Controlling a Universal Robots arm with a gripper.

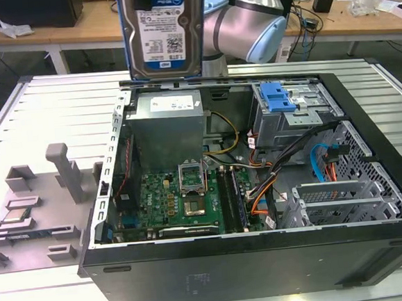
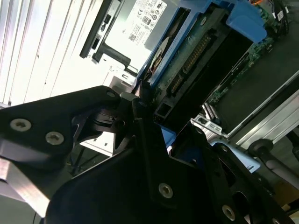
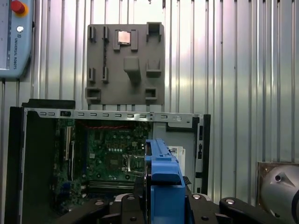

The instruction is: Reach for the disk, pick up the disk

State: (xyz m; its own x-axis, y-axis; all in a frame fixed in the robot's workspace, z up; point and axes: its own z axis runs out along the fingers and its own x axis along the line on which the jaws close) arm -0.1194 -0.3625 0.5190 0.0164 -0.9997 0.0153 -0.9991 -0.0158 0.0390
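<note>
end effector [image 3: 164,198] is clamped on the blue caddy edge of the disk [image 1: 164,32], which hangs upright above the open pc case [image 1: 251,261]; the grip looks thin, so a slip could drop it onto the motherboard [image 1: 166,195].

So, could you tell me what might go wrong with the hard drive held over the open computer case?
1. The fingers hold the silver-grey hard drive in its blue plastic caddy near one end; a slip could drop it onto the green motherboard.
2. It hangs upright over the open black metal computer case, so a swing might strike the case's rim.
</note>
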